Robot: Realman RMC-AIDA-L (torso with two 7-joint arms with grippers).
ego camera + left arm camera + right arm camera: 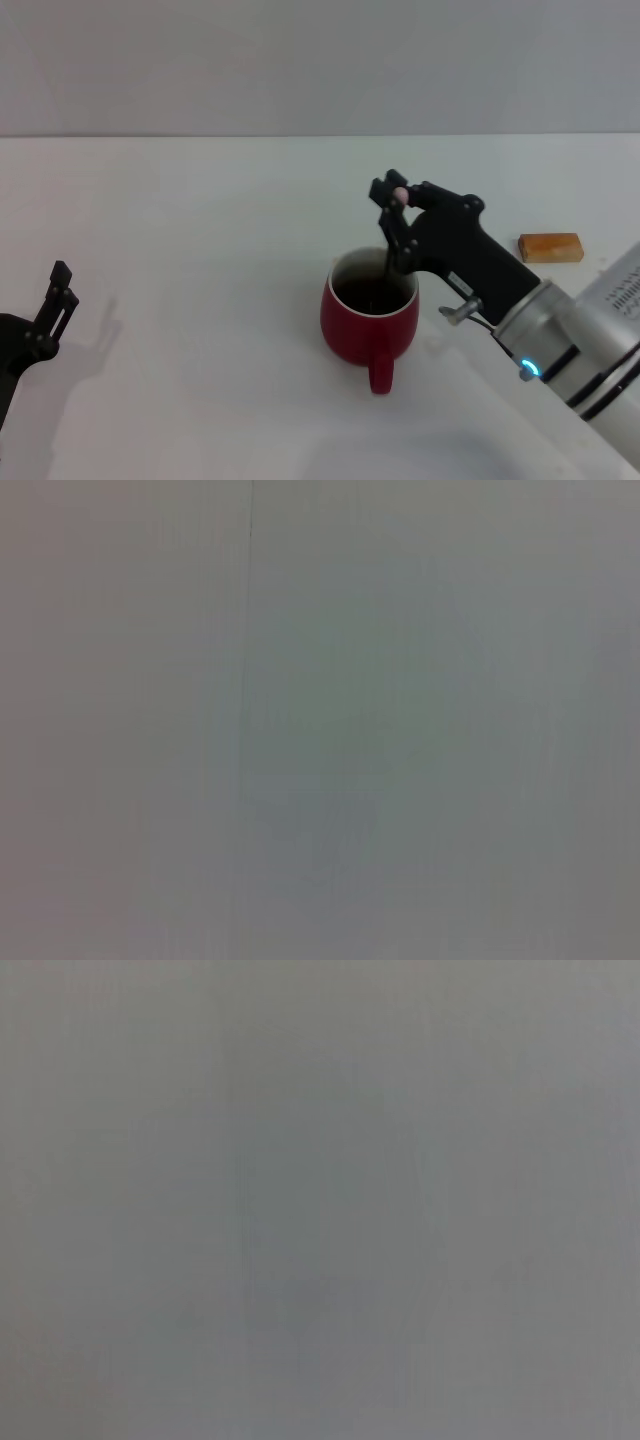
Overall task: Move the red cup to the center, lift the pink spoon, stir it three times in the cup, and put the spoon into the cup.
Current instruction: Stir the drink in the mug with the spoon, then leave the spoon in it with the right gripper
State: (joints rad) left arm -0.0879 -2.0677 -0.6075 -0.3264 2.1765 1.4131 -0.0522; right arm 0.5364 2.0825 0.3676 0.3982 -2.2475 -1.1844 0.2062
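The red cup (368,320) stands near the middle of the white table, its handle toward me and dark liquid inside. My right gripper (393,198) is just above the cup's far rim, shut on the pink spoon (399,196). Only the tip of the pink handle shows between the fingers; a thin dark shaft runs down from it into the liquid. My left gripper (58,290) is parked at the table's left edge, far from the cup. Both wrist views show only plain grey.
A small orange-tan wooden block (550,247) lies on the table (200,250) to the right, behind my right arm. A grey wall runs behind the table's far edge.
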